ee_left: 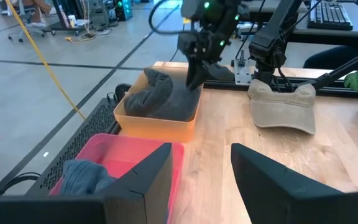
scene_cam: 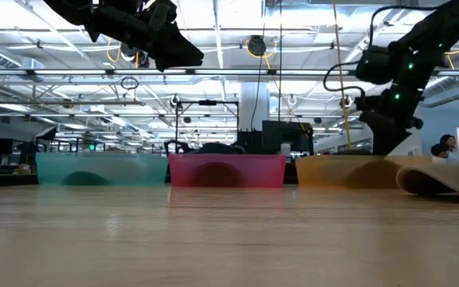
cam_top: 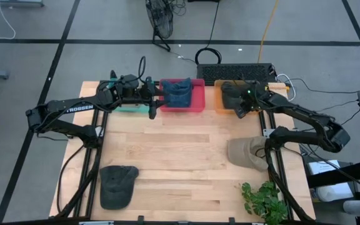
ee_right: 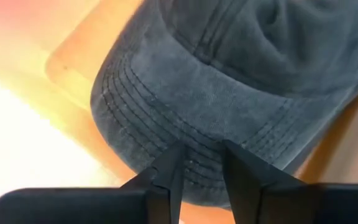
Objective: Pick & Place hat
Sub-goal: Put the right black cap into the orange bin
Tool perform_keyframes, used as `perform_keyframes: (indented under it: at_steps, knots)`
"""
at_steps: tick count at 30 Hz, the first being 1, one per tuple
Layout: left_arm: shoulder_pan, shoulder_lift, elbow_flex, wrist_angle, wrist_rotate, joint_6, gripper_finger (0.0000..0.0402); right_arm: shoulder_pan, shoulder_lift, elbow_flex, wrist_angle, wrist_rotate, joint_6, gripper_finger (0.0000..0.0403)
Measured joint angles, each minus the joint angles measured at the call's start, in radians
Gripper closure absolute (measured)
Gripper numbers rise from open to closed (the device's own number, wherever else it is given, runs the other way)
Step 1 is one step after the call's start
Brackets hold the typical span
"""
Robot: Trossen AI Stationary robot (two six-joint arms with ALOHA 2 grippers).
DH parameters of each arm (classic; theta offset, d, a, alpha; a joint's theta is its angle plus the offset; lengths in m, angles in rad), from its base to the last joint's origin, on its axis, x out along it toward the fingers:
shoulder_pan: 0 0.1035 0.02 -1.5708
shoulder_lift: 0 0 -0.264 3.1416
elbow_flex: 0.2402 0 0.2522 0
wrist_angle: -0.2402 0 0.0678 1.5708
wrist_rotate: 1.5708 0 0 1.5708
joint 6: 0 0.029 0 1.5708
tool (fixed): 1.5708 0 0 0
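The right gripper (ee_right: 197, 168) stood over the orange bin (cam_top: 220, 103), fingers narrowly parted astride the grey cap's (ee_right: 229, 93) brim, which lay in that bin. Risk: brim dragging out on withdrawal. The left gripper (ee_left: 201, 180) hung partly open, empty, over the pink bin (ee_left: 123, 155).

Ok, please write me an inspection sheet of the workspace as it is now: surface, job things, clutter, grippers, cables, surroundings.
Surface: wooden table, three bins along the far edge.
Job things: grey hat in the orange bin; blue hat in the pink bin; teal bin, contents cannot be told; dark hat near the front left; tan hat on the right.
Clutter: plant at the front right corner.
Grippers: left gripper open, beside the pink bin; right gripper at the grey hat's brim, over the orange bin, grip cannot be told.
Cables: yellow cable and black cables on the floor behind.
Surroundings: keyboard behind the table; a person far right.
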Motion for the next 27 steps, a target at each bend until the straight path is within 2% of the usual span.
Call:
perform_keyframes:
  at_steps: [7,19,27]
  knots:
    - [0.000,0.000,0.000,0.001,0.000,0.008,0.0227,-0.053,0.112,-0.014,0.022,0.002,-0.017,0.0321]
    - [0.000,0.000,0.000,0.000,0.000,-0.002,0.0227,-0.064,-0.044,0.021,0.051,0.038,-0.068,0.0321]
    - [-0.001,0.000,0.000,0.001,0.000,-0.006,0.0227,-0.084,0.027,0.021,0.119,0.062,-0.051,0.0321]
